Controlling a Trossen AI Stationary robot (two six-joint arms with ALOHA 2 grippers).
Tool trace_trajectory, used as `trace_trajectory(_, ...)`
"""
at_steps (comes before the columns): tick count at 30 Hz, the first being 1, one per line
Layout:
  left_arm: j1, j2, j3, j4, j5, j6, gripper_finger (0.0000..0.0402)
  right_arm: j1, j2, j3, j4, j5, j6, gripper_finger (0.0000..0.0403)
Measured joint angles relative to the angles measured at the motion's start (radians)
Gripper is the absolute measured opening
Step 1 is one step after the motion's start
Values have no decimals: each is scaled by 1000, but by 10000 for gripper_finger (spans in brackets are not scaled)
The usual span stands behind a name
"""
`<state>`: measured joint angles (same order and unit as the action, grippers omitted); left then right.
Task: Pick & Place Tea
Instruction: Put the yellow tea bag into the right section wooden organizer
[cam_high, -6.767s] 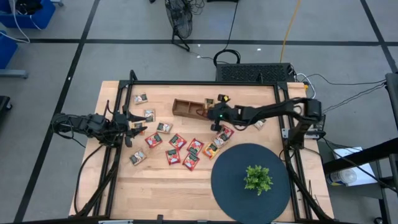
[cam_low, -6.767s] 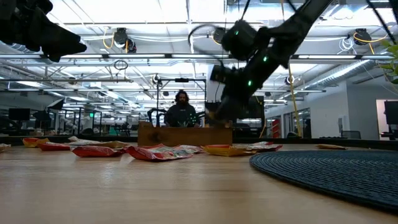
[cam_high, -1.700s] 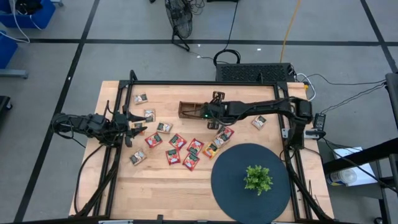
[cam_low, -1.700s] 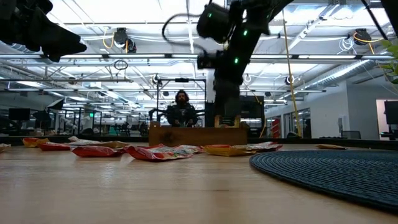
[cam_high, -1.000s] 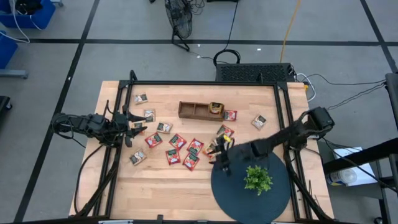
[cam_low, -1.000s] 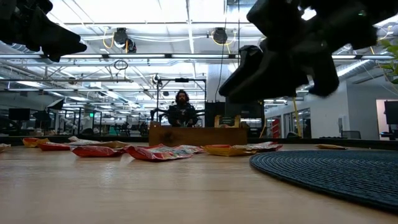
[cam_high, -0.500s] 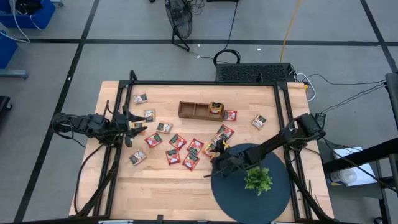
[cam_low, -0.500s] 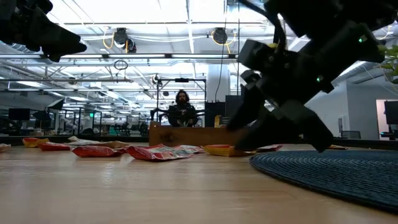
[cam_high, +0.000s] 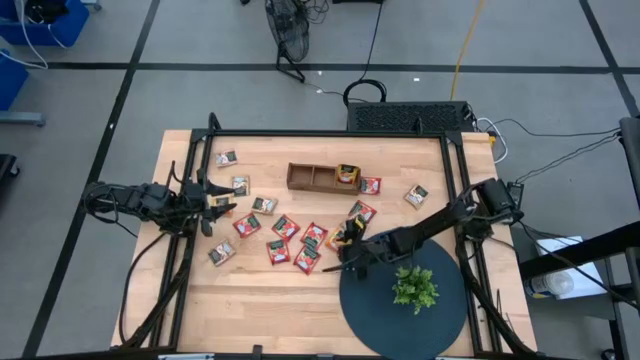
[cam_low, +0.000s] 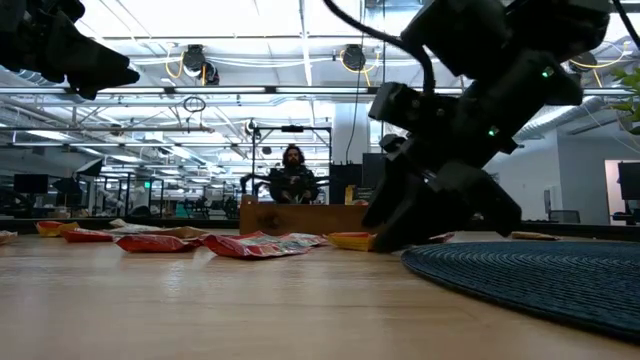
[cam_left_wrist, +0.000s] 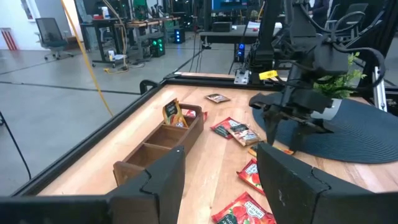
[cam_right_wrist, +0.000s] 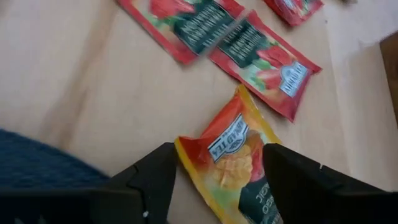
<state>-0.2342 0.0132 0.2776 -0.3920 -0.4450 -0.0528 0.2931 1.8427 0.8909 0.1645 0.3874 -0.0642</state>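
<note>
Grey floor w/ dark tape lines around the wooden desk. Black fan stands on floor past the desk's far edge, cables and a yellow cord nearby, black grille box against the far edge. Blue bins at far-left corner of the room. Low view: open-plan lab, white ceiling w/ strip lights, ducts, pipes; a person sits far back at workstations. Office chair and benches w/ gear beyond.

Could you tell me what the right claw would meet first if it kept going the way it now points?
Most likely the orange tea sachet, lying flat on the wooden table between the open right claw fingers.
</note>
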Motion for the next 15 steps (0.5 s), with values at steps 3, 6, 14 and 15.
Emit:
trace_trajectory(3, 0, 0, 0, 0, 0, 0, 200, -23, 0, 0, -13, -29, 5, 189)
trace_trajectory(6, 0, 0, 0, 0, 0, 0, 200, -44, 0, 0, -18, -63, 57, 147)
trace_trajectory(14, 0, 0, 0, 0, 0, 0, 200, -92, 0, -2, -28, -100, 127, 9)
trace_trajectory(15, 0, 0, 0, 0, 0, 0, 200, -92, 0, -5, -23, -95, 126, 7)
